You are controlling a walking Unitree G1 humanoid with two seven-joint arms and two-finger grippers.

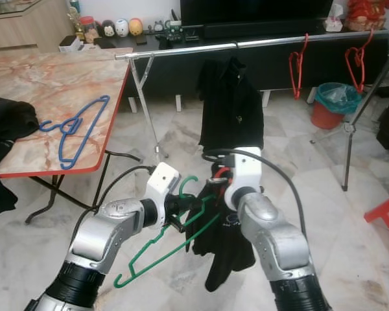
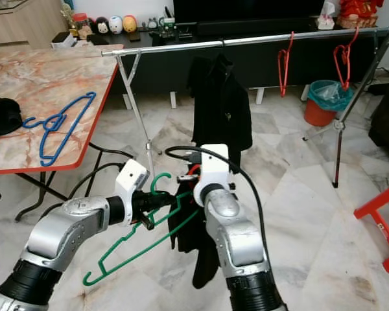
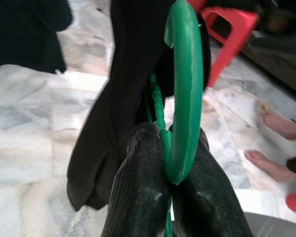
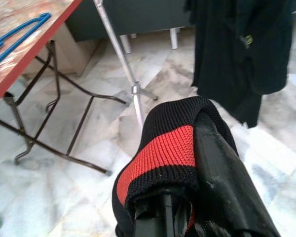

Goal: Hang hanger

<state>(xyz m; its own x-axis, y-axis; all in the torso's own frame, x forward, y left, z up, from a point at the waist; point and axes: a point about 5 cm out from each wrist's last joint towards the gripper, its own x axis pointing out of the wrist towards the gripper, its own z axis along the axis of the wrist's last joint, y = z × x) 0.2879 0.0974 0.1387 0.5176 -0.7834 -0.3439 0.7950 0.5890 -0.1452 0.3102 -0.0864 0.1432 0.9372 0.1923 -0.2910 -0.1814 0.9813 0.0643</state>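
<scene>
Our left gripper (image 3: 170, 163) pinches the green hanger (image 1: 165, 249) tight, low between our arms. Our right gripper (image 4: 187, 197) squeezes a black garment (image 2: 198, 240) with a red band. If we tug hard, the garment could slide off before reaching the rail (image 1: 246, 44).

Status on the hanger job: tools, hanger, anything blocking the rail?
Left tool shut on green plastic hanger. Right tool shut on black garment with red band. Silver clothes rail ahead, black jacket already hanging mid-rail.
</scene>
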